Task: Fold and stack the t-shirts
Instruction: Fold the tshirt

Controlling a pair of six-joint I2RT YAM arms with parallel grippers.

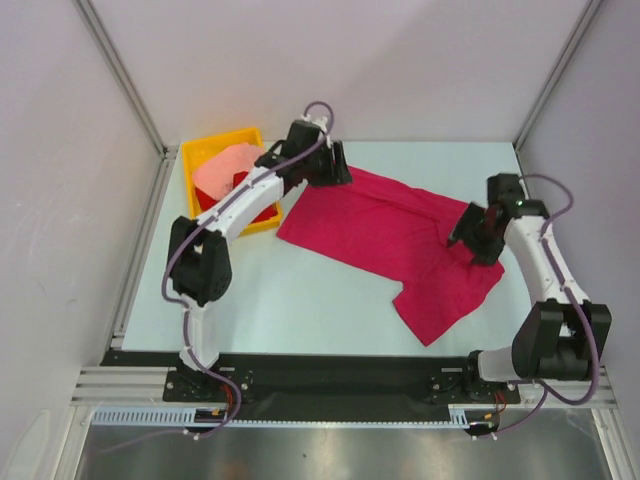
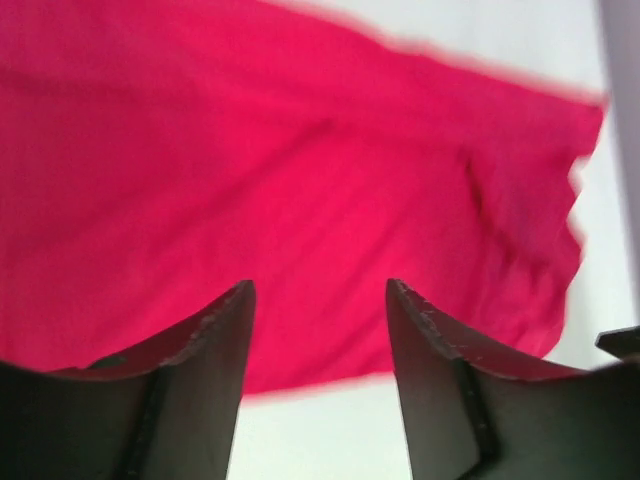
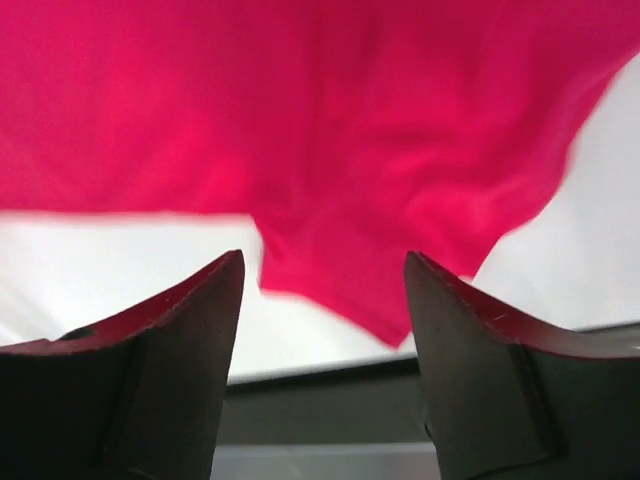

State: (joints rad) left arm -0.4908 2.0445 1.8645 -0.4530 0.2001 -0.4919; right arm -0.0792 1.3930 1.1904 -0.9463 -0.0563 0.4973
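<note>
The left jaws stand well apart with nothing between them, their dark fingers (image 2: 215, 340) poised high above the magenta-crimson t-shirt (image 1: 390, 235). In the left wrist view the cloth fills nearly everything beyond the fingertips. The right jaws are likewise parted and hold nothing, and their fingers (image 3: 470, 330) hang over a rumpled edge of the same shirt, where a tongue of cloth dips toward the pale bench (image 1: 300, 310).

Seen from above, the left arm (image 1: 240, 200) reaches to the shirt's far left end and the right arm (image 1: 540, 255) to its right side. The shirt lies spread on the bench between them. Its long axis runs on a diagonal from the far left, just beside the yellow bin (image 1: 215, 150), down toward the near right. A notch breaks its near edge, and a broad flap juts toward the arms' bases. Which end is the collar cannot be told.

The other two shirts lie in the bin at the bench's far left corner. The salmon-pink t-shirt (image 1: 225, 170) is bunched on top, and the bright red t-shirt (image 1: 265, 213) shows beneath it, partly hidden by the left arm.
</note>
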